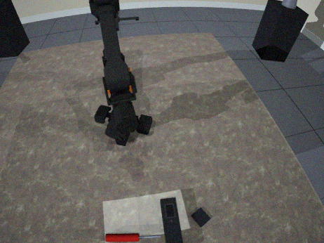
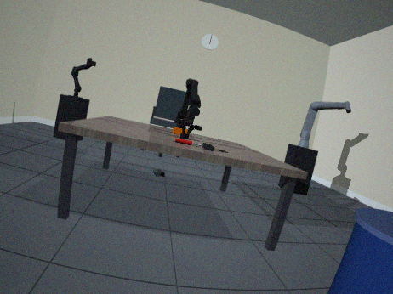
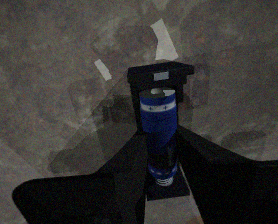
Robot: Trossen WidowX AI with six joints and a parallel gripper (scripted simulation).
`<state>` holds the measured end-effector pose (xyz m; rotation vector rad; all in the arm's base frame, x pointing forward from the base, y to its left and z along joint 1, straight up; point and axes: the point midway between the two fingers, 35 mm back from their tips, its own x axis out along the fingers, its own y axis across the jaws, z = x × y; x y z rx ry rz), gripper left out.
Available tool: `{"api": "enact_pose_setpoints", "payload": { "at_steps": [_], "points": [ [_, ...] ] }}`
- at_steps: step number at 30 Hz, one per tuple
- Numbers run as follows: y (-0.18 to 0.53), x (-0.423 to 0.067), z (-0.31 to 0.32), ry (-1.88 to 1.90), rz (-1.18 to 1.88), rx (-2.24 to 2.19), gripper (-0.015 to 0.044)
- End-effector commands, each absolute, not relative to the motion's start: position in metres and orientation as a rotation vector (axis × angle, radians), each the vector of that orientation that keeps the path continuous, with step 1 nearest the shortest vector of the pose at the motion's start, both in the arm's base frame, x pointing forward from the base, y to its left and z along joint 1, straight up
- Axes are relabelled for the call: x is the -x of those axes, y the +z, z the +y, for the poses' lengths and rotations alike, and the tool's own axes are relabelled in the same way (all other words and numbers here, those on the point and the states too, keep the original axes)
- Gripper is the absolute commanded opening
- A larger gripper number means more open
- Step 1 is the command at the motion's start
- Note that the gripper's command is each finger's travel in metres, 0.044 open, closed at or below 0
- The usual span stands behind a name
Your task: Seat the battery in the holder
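I have the battery (image 3: 158, 131) pinched between the jaws of the gripper (image 3: 161, 165), lined up over the holder (image 3: 160, 76) in the wrist view. The silver terminal end points at the far block, the ringed end sits low near the spring side. To do this well I should lower it level, slide the terminal end gently under the lip, keep the axis straight, and press lightly. The holder looks empty beneath, though the battery hides most of the cradle, so contact is hard to judge. From above, the arm (image 1: 116, 71) covers both.
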<state>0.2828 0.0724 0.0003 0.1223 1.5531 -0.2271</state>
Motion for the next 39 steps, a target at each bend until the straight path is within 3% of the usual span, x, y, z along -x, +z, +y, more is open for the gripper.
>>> {"api": "enact_pose_setpoints", "payload": {
  "at_steps": [1, 29, 33, 39],
  "points": [
    [-0.0002, -0.2836, 0.0717, -0.223, 1.567, -0.118, 0.0075],
    [0.0004, -0.2925, 0.0699, -0.221, 1.567, -0.12, 0.0075],
    [0.0004, -0.2925, 0.0699, -0.221, 1.567, -0.12, 0.0177],
    [0.0072, -0.2923, 0.07, -0.223, 1.567, -0.122, 0.0177]
  ]
}}
